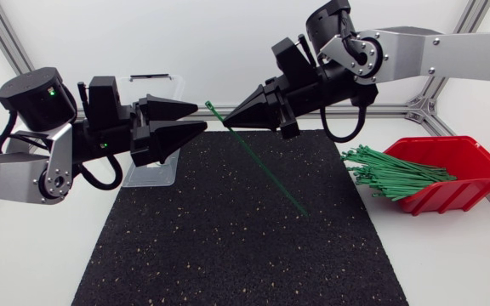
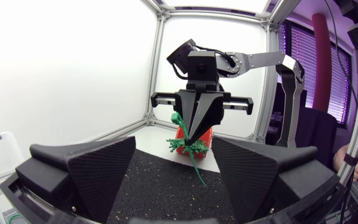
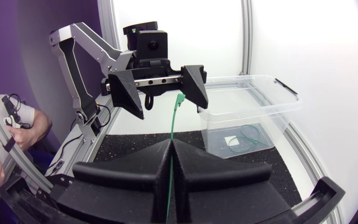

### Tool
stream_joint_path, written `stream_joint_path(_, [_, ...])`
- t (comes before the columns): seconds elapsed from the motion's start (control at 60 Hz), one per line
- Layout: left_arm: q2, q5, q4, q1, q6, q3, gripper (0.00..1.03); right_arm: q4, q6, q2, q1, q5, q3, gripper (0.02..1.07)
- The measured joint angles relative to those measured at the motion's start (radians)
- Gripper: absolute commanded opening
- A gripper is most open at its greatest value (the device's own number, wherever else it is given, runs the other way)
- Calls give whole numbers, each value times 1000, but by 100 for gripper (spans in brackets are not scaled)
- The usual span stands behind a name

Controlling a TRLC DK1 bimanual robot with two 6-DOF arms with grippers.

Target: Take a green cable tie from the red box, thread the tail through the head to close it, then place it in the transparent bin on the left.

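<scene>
Green cable tie (image 1: 266, 169) between right gripper (image 1: 228, 121) fingers

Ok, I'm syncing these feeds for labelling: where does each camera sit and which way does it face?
Head view: fixed above, looking down on the black mat; left arm and right arm at the sides.
Left wrist view: on the left arm, facing the right gripper and red box; own open fingers nearest.
Right wrist view: on the right arm, facing the left gripper and transparent bin; own fingers shut on the green cable tie.
Shared: all show that tie.
</scene>
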Motion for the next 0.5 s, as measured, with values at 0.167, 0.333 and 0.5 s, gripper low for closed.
stream_joint_path(0.167, [16,0,15,-21,-7,0,81,31,15,0,-1,-26,-32,8])
stream_joint_path(0.333, [54,0,42,-36,-10,0,77,51,19,0,-3,-57,-41,8])
stream_joint_path(0.5, [72,0,62,-40,-10,0,67,100,39,0,-13,-75,-59,8])
